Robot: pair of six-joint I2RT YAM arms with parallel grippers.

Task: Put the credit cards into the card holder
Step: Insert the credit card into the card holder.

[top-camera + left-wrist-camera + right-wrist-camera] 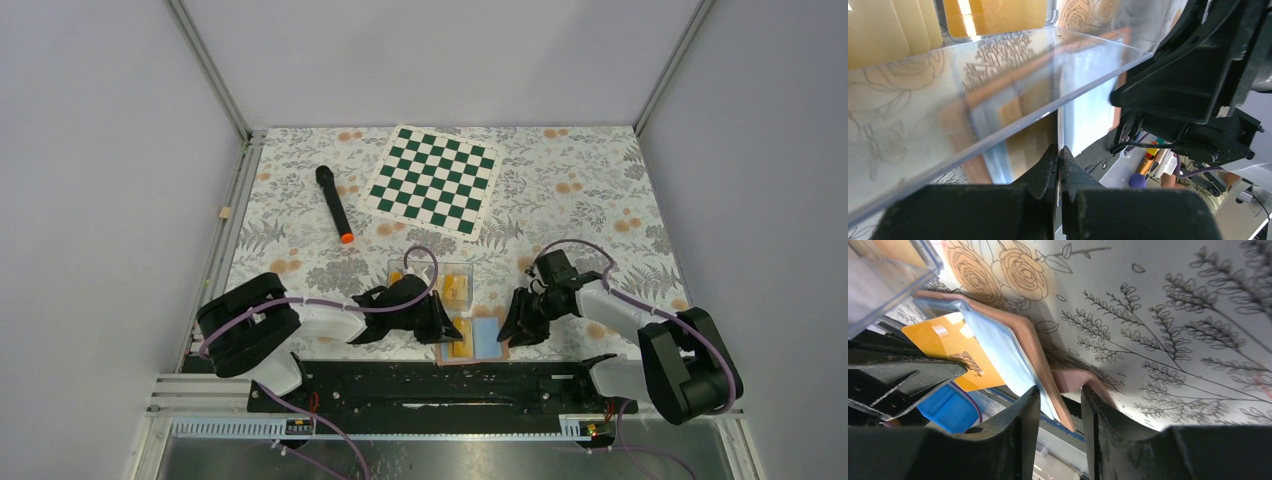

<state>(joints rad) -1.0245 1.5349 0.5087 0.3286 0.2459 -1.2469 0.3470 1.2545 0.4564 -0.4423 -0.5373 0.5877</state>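
Note:
The card holder (484, 338) lies open at the table's near edge, light blue inside with a tan rim. A yellow credit card (458, 336) sits at its left side, partly in the blue pocket (948, 347). My left gripper (443, 327) is shut on this card's thin edge (1057, 127), fingertips together (1058, 150). My right gripper (508, 330) straddles the holder's right edge (1040, 355). One finger (1030, 405) is on the blue face, the other on the pinkish snap tab (1075, 377). More yellow cards (456, 287) lie in the clear box.
A clear plastic compartment box (445, 283) stands just behind the card holder, and its wall fills the left wrist view (998, 75). A green-white chessboard (432, 180) and a black stick with an orange tip (333, 204) lie farther back. The black rail (440, 385) runs along the near edge.

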